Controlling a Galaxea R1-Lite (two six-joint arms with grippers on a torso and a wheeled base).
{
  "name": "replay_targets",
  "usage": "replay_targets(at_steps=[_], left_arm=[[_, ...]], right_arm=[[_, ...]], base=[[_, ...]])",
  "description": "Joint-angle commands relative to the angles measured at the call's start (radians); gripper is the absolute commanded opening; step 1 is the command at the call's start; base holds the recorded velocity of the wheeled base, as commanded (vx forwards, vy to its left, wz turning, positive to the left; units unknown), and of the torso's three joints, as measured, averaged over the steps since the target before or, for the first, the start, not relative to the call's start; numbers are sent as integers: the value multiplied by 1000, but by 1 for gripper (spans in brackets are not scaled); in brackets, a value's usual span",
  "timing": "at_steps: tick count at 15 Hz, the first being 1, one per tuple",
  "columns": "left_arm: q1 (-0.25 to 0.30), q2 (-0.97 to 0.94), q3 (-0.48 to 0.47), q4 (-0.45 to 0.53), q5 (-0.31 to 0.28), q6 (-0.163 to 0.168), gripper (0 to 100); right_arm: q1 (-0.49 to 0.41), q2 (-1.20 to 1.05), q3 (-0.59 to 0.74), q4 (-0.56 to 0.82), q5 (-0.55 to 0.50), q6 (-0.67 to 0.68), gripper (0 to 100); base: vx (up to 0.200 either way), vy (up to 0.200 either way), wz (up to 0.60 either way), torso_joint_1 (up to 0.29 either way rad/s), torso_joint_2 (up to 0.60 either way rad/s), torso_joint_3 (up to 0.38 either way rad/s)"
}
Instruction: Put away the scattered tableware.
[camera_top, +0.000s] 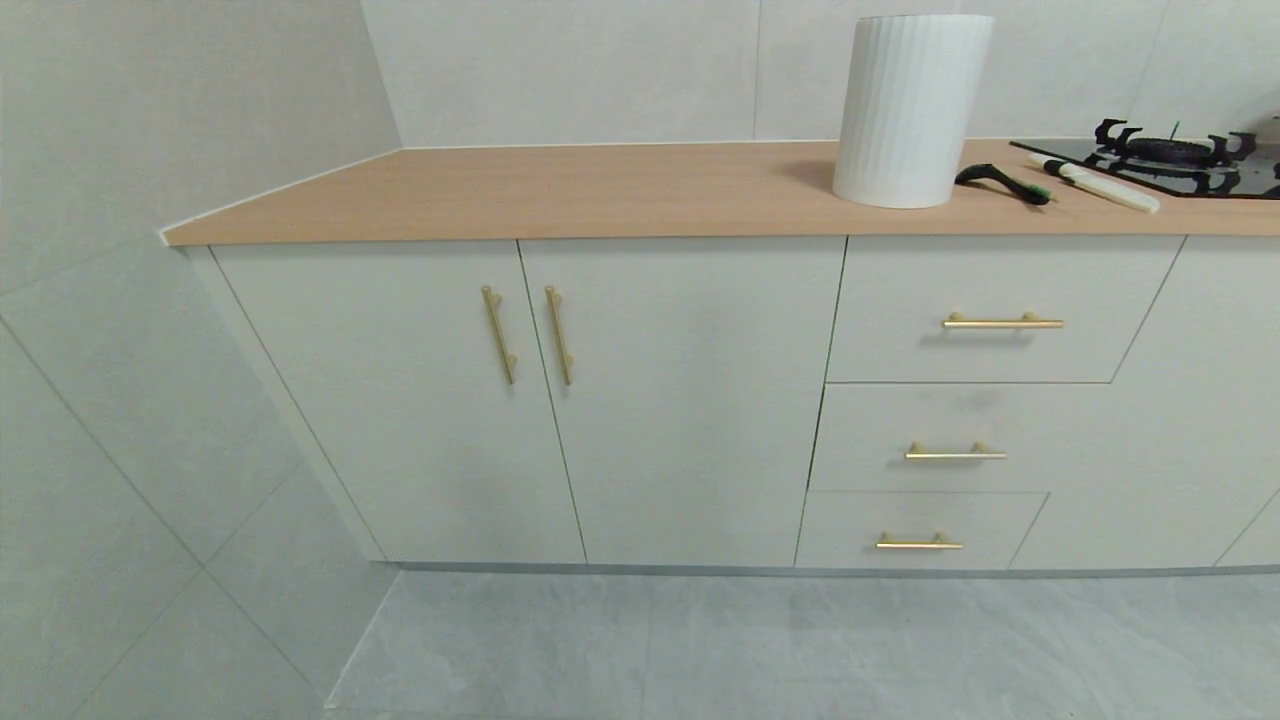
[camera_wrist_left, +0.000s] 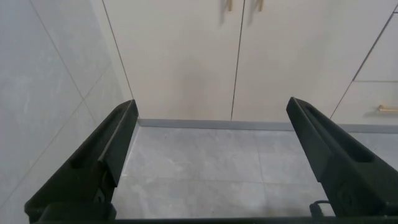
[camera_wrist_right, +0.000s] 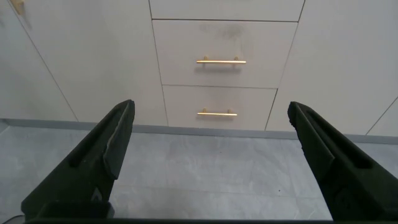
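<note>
On the wooden countertop (camera_top: 560, 190), at the right, stands a tall white ribbed holder (camera_top: 910, 110). Just right of it lie a black-handled utensil (camera_top: 1003, 183) and a long white utensil (camera_top: 1095, 185) with a green-and-black end. My left gripper (camera_wrist_left: 211, 107) hangs low and open above the floor, facing the cabinet doors, with nothing between its fingers. My right gripper (camera_wrist_right: 211, 107) is likewise open and empty, low in front of the lower drawers (camera_wrist_right: 224, 53).
A black gas hob (camera_top: 1180, 160) sits at the far right of the counter. Below are two cabinet doors with gold handles (camera_top: 500, 335) and three drawers (camera_top: 1000, 322). A tiled wall closes the left side. Grey floor tiles (camera_top: 800, 650) lie in front.
</note>
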Motion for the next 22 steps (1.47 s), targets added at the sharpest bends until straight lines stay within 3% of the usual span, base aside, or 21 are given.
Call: replay_targets(at_steps=[1,7,12,18,20,22], left_arm=[[0,0,0,-2,1,0,100],[0,0,0,-2,0,1,100],[2,0,0,-2,-4,30,100],[0,0,0,-2,-2,27,100],[0,0,0,-2,-2,3,100],[0,0,0,-2,0,0,100]], right_arm=[[0,3,1,1,-2,1,100],[0,3,1,1,-2,1,100],[0,3,1,1,-1,1,100],[0,3,1,1,-1,1,100],[0,3,1,1,-1,1,100],[0,3,1,1,-1,1,100]], base=[[0,0,0,0,0,0],[0,0,0,0,0,0],[0,0,0,0,0,0],[0,-200,0,-2,0,4],[0,0,0,0,0,0],[0,0,0,0,0,0]])
